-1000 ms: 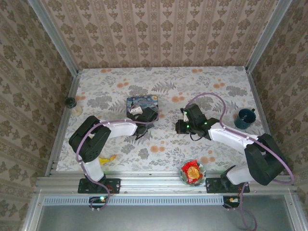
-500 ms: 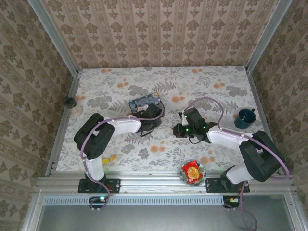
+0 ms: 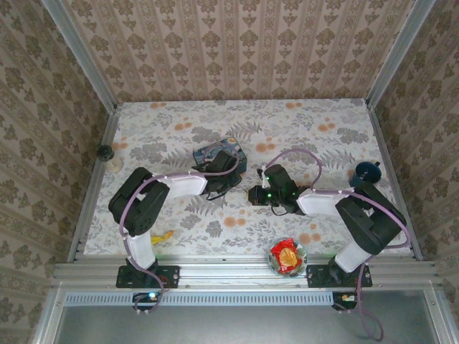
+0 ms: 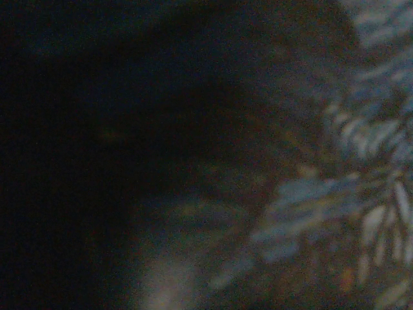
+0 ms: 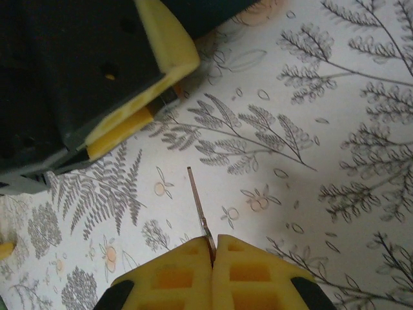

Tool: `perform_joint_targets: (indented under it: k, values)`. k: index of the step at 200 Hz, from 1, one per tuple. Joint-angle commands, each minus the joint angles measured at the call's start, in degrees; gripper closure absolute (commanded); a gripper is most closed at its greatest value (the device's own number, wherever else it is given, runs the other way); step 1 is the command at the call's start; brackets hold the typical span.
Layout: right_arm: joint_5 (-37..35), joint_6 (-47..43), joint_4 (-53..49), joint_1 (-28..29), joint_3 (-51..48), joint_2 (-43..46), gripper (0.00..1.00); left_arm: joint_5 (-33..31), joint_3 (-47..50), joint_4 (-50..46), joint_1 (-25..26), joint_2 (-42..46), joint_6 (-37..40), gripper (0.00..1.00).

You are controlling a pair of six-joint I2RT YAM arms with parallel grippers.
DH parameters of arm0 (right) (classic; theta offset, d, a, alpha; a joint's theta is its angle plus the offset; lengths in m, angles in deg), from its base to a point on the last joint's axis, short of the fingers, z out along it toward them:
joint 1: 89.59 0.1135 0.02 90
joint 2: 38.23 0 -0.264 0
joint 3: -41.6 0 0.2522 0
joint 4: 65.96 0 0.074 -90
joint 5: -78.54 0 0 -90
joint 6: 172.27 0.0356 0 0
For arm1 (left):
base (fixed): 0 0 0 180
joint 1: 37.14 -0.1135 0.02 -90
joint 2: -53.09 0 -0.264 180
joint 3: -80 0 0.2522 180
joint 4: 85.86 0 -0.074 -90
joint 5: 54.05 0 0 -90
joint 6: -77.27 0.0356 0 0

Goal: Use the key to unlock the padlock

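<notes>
Pinches key point(image 5: 198, 200) by head in closed right gripper point(image 5: 212, 248); likely light, stiff, thin, slippery blade. Left gripper point(image 5: 171, 90) at the blue tin; cannot tell its state.

Counter point(image 3: 315, 136): floral cover, grey ferns, orange blooms. Blue tin point(image 3: 215, 150) left of centre. Dark blue cup point(image 3: 368, 173) near right edge. Bowl point(image 3: 272, 259) holding red-yellow packet point(image 3: 287, 254) at near edge. Yellow scrap point(image 3: 163, 235) near-left.

- I see the key point(image 5: 199, 205) as thin bare metal with a dull sheen.
- The pads point(image 5: 174, 278) look like matt yellow plastic, moulded with pockets.
- I read the table cover point(image 5: 335, 148) as smooth, matt print.
</notes>
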State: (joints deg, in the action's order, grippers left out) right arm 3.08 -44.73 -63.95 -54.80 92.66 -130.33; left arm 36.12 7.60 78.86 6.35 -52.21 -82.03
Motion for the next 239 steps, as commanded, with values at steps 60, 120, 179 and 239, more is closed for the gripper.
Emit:
perform_joint_targets:
  k: [60,120,179,239]
  values:
    - [-2.6,2.6,7.2,0.5,0.7,-4.3,1.0,5.1,1.2,2.7,-0.7,1.3,-0.7,0.87]
    - [-4.7,2.7,8.6,1.2,0.3,-4.8,1.0,6.2,2.3,3.9,-0.9,1.5,-1.5,0.87]
    - [-5.1,3.1,9.6,1.7,1.2,-6.1,1.0,6.8,2.9,4.9,-1.0,1.4,-1.9,0.87]
    - [-5.6,3.3,11.4,2.0,1.1,-6.3,1.0,7.0,3.1,5.3,-1.1,1.4,-2.0,0.87]
